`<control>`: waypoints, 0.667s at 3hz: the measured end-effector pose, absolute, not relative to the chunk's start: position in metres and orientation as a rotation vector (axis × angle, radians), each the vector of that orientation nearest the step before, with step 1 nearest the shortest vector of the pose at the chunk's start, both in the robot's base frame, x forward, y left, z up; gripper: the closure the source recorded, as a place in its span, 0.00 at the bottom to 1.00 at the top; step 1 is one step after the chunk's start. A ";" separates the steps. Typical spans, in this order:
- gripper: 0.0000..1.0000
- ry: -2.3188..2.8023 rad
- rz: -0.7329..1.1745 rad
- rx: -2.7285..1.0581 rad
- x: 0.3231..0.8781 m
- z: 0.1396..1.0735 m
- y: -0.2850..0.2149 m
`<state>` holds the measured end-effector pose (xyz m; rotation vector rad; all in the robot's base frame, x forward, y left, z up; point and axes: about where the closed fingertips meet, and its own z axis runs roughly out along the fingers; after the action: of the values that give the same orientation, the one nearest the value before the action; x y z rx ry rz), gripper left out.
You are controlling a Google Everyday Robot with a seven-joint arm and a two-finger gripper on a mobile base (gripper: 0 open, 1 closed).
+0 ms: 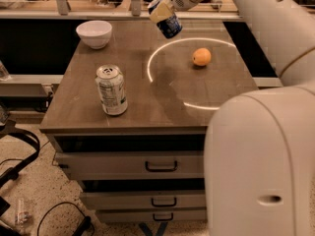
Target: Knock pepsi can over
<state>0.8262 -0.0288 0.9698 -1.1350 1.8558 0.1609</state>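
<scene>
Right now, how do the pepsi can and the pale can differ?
Pose: the pepsi can is tilted, its top leaning left; the pale white-green can stands upright.
Colour: the pepsi can is dark blue; the pale can is whitish with a printed label.
Place: the pepsi can is at the far edge of the table with the gripper at its upper end; the pale can is front left, untouched.
Both are soda cans.

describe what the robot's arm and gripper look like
The arm is smooth white, built of thick rounded shells with thin seams at the joints; the bulky near segment has a small dark oval slot. No cables show on it. The gripper, over the far edge of the table, ends in a pale cream tip.
</scene>
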 end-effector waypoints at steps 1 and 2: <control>1.00 1.898 0.129 -1.245 0.825 0.960 -0.019; 1.00 1.948 0.127 -1.402 0.826 0.928 0.004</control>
<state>0.8258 0.0040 0.9283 -1.4017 1.9480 0.1269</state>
